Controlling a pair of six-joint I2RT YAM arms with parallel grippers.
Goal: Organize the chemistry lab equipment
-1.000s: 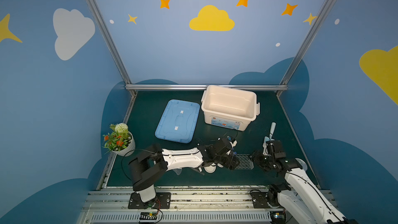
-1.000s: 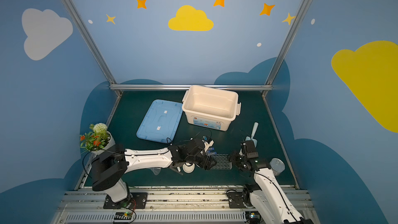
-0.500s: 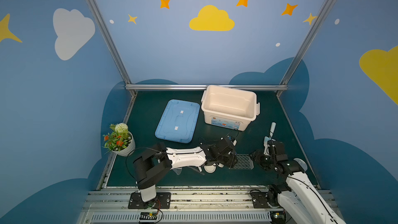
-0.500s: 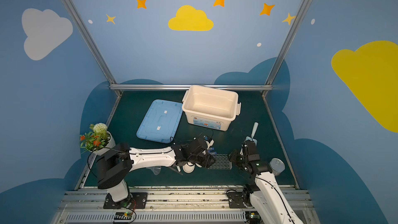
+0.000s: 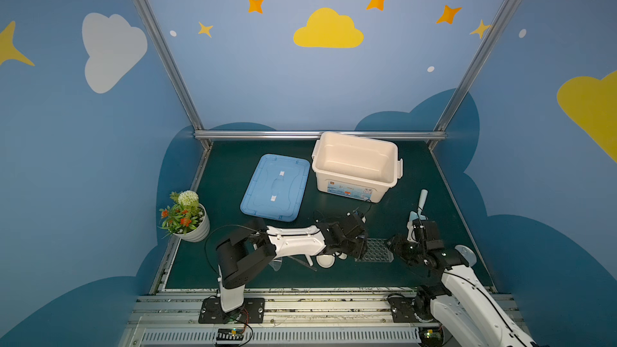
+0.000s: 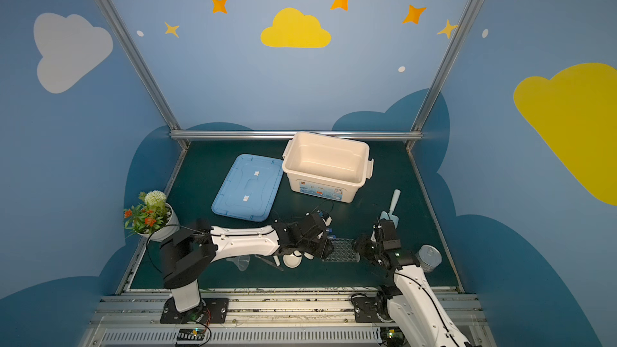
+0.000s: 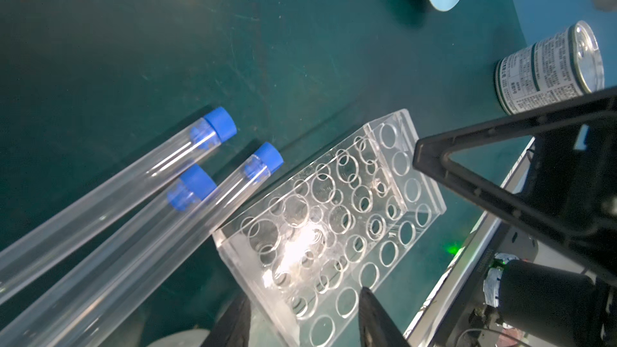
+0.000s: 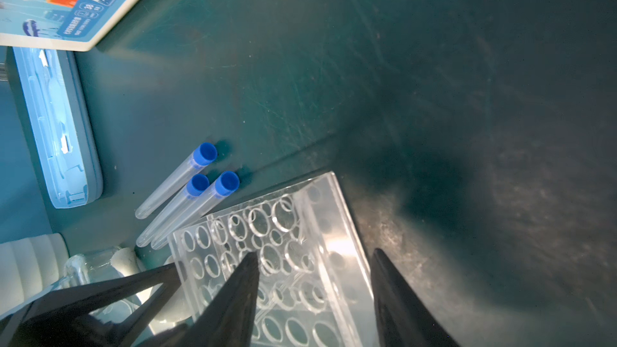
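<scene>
The left gripper (image 7: 303, 292) has its two black fingers roughly half apart, astride one short end of the single clear holed rack (image 5: 373, 250). Whether they pinch it cannot be told. The right gripper (image 8: 314, 252) stands the same way at the opposite short end, jaws partly apart with the end wall between them, and contact is again unclear. The rack sits flat on the dark green mat (image 5: 233, 175) near the front edge, between the two arms in both top views.

Three clear blue-capped test tubes (image 8: 168, 213) lie side by side on the mat just beside one long side of the rack, their caps all pointing the same way.

By the left arm's forearm lie one small white round bowl (image 5: 325, 261), one white pestle (image 5: 309, 259), one clear funnel (image 6: 242, 262) and one pair of thin tweezers (image 6: 273, 264).

Further back stands one cream plastic tub (image 5: 347, 188), open, with one flat light blue lid (image 5: 275, 186) beside it. One light blue scoop (image 5: 421, 205) lies behind the right gripper. One round metal tin (image 6: 429, 257) stands at the mat's right edge and one potted flower plant (image 5: 183, 218) at its left edge.
</scene>
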